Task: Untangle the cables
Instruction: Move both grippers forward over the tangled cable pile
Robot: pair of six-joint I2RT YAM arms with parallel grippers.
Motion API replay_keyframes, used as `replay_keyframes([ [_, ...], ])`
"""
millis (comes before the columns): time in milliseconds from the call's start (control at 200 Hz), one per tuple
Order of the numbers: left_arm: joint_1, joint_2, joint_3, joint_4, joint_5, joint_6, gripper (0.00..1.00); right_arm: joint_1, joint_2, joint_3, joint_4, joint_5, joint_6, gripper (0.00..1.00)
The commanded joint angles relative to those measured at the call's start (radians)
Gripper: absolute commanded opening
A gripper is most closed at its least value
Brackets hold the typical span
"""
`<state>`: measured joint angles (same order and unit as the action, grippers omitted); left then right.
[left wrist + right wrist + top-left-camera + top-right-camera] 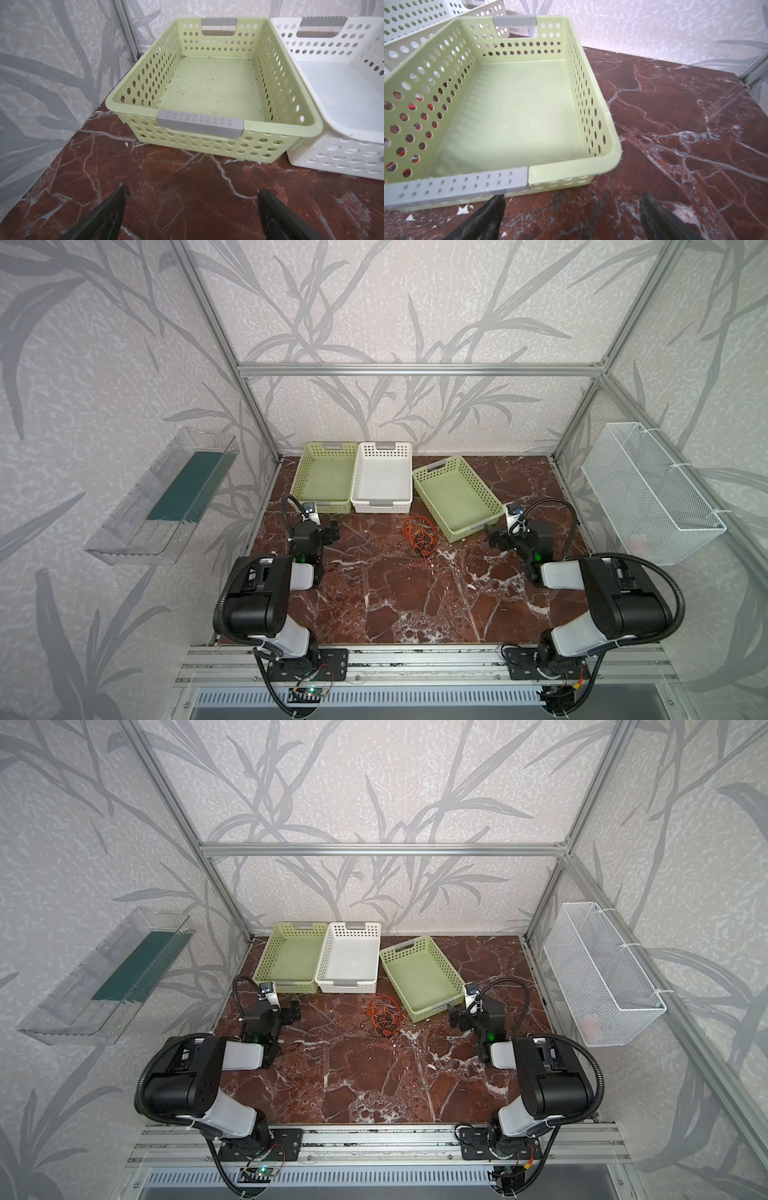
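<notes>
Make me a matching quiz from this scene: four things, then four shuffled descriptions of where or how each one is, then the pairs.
1 cables
2 white basket
3 wire mesh basket
4 clear tray

A holds a dark green sheet
B tangled on the table
C hangs at the far right
D beside the left green basket

Pairs: 1-B, 2-D, 3-C, 4-A

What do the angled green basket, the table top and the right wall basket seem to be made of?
Angled green basket: likely moulded plastic, matte, with punched round holes. Table top: polished red marble or a marble-look laminate, white veins, soft glare. Wall basket: white-coated wire mesh, see-through.
</notes>
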<state>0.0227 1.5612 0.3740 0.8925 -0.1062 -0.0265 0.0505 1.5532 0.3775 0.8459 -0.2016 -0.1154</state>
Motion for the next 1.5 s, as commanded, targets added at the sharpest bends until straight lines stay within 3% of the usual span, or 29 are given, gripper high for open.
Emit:
replay_keyframes([
  [0, 0.009, -0.015, 0.023, -0.027, 0.015, -0.006, 0.99, -0.001, -0.013, 0.02, 0.013, 0.004, 0.014, 0.99],
  [170, 0.008, -0.042, 0.025, -0.037, 0.081, 0.025, 0.99, -0.001, -0.039, 0.002, 0.028, 0.019, 0.017, 0.99],
  [320, 0.009, -0.126, 0.002, -0.061, 0.11, 0.033, 0.98, -0.001, -0.153, 0.006, -0.055, 0.066, 0.037, 0.99],
  [425, 0.0, -0.24, -0.006, -0.15, 0.098, 0.025, 0.92, 0.005, -0.297, 0.045, -0.266, 0.055, 0.071, 1.0],
  [495, -0.004, -0.343, 0.007, -0.285, 0.065, -0.035, 0.91, 0.01, -0.379, 0.092, -0.448, -0.025, 0.073, 0.96],
  [615, -0.023, -0.492, 0.025, -0.477, 0.208, -0.033, 0.86, 0.089, -0.466, 0.109, -0.561, -0.066, 0.039, 0.92],
  [730, -0.083, -0.549, 0.038, -0.577, 0.347, -0.016, 0.83, 0.218, -0.496, 0.134, -0.622, -0.076, -0.019, 0.91],
  [875, -0.244, -0.487, 0.089, -0.646, 0.423, 0.078, 0.71, 0.388, -0.405, 0.224, -0.717, -0.088, -0.113, 0.83],
  [1045, -0.398, -0.344, 0.204, -0.727, 0.461, 0.224, 0.62, 0.487, -0.268, 0.339, -0.772, -0.099, -0.161, 0.75],
  [1174, -0.447, -0.231, 0.297, -0.802, 0.508, 0.281, 0.57, 0.515, -0.214, 0.4, -0.806, -0.098, -0.178, 0.72],
  [1494, -0.465, -0.041, 0.518, -1.088, 0.598, 0.364, 0.58, 0.522, -0.208, 0.436, -0.861, -0.081, -0.216, 0.72],
])
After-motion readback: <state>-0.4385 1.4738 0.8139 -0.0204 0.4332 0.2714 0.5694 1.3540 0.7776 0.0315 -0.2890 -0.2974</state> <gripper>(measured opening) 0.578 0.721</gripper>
